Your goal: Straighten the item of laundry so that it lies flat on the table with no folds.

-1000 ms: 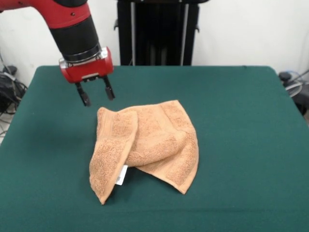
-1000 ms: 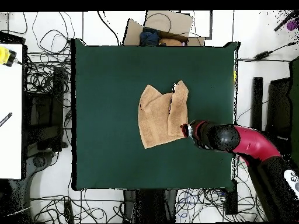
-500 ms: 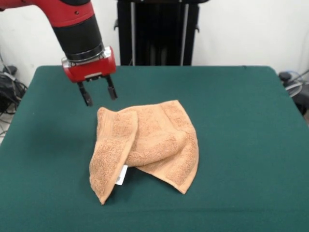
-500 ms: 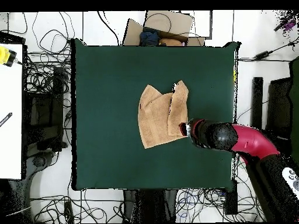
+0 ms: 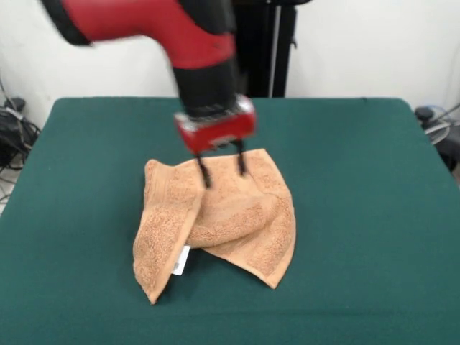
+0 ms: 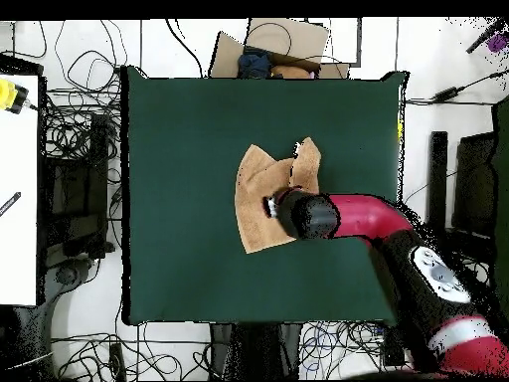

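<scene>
The item of laundry (image 5: pixel 237 215) is an orange-tan towel, folded over itself near the middle of the green table (image 5: pixel 359 215). Its left flap lies doubled, with a small white tag (image 5: pixel 181 260) at the lower edge. My gripper (image 5: pixel 223 164) hangs open over the towel's far part, its two dark fingers (image 5: pixel 203 172) spread apart with nothing between them. In the overhead view the towel (image 6: pixel 256 194) shows left of the arm's end, and the gripper (image 6: pixel 270 207) sits over its middle.
Cables and boxes lie around the table in the overhead view. A white bench (image 6: pixel 18 189) stands at the left. A cardboard box (image 6: pixel 273 45) sits beyond the table's top edge.
The arm has swung from beside the towel's edge to over the towel itself. The towel has not moved, and the gripper stays open.
</scene>
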Robot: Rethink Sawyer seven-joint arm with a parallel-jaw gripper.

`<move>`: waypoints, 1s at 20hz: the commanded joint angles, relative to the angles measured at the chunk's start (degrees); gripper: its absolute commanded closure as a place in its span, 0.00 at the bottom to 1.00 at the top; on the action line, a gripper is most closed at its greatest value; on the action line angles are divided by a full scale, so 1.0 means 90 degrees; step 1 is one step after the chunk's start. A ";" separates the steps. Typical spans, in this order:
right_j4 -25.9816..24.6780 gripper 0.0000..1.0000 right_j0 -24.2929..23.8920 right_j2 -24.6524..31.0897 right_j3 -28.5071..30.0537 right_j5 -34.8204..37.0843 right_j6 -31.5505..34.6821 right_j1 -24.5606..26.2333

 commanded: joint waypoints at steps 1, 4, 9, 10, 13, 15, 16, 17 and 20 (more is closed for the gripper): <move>-0.0191 0.00 0.1077 -0.0865 -0.0552 -0.1173 0.2138 0.0976; -0.0118 0.00 0.1237 -0.1001 -0.1175 -0.1817 0.1719 0.1798; 0.0006 0.00 0.1046 -0.0945 -0.1563 -0.2079 0.1029 0.2431; -0.0003 0.00 0.0927 -0.0869 -0.1572 -0.2066 0.0884 0.2518; 0.0037 0.00 0.0888 -0.0893 -0.1564 -0.2104 0.0799 0.2551; 0.0089 0.00 0.0983 -0.0950 -0.1617 -0.2081 0.0820 0.2533; 0.0092 0.00 0.1007 -0.0977 -0.1611 -0.2117 0.0843 0.2541; 0.0132 0.00 0.1080 -0.1023 -0.1644 -0.2157 0.0904 0.2541; 0.0144 0.00 0.1221 -0.1161 -0.1633 -0.2331 0.1019 0.2530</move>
